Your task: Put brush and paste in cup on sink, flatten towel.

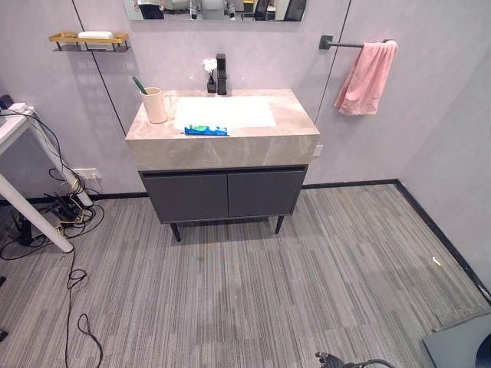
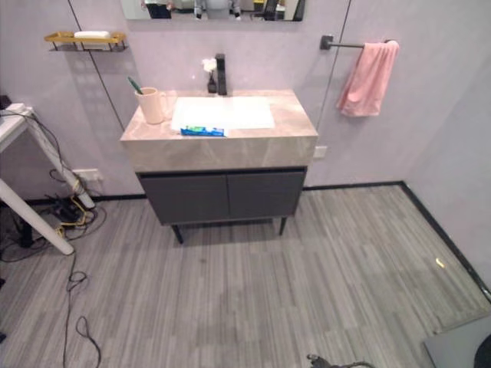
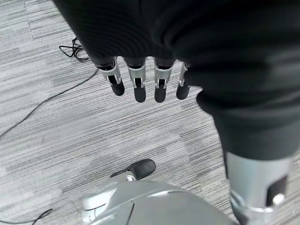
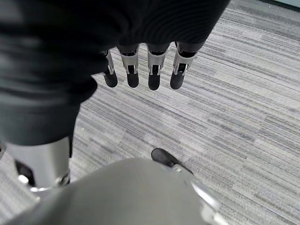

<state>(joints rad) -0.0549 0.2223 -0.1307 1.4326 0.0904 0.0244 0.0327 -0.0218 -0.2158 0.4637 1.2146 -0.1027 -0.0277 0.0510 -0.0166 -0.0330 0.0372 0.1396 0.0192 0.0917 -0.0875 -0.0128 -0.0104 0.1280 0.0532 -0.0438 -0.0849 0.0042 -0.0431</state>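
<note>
- Cream ceramic cup (image 1: 156, 105) stands at the left rear of the beige marble sink counter (image 1: 230, 144); a green-handled toothbrush (image 1: 140, 85) already leans inside it.
- Blue-and-green toothpaste tube (image 1: 205, 130) lies flat on the front rim of the white basin (image 1: 226, 112), right of the cup and apart from it.
- Pink towel (image 1: 367, 77) hangs bunched on the dark wall rail (image 1: 345, 44), far right, not spread.
- Left hand (image 3: 140, 79): fingers straight and relaxed, empty, above the grey striped floor (image 1: 245, 291).
- Right hand (image 4: 140, 70): the same, fingers straight, holding nothing.
- Judgement: robot stands well back, so approach comes first. Close in squarely on the counter, stopping with the tube within easy reach.
- Pinch the tube across its width, stand it upright, lower it beside the brush without tipping the cup.
</note>
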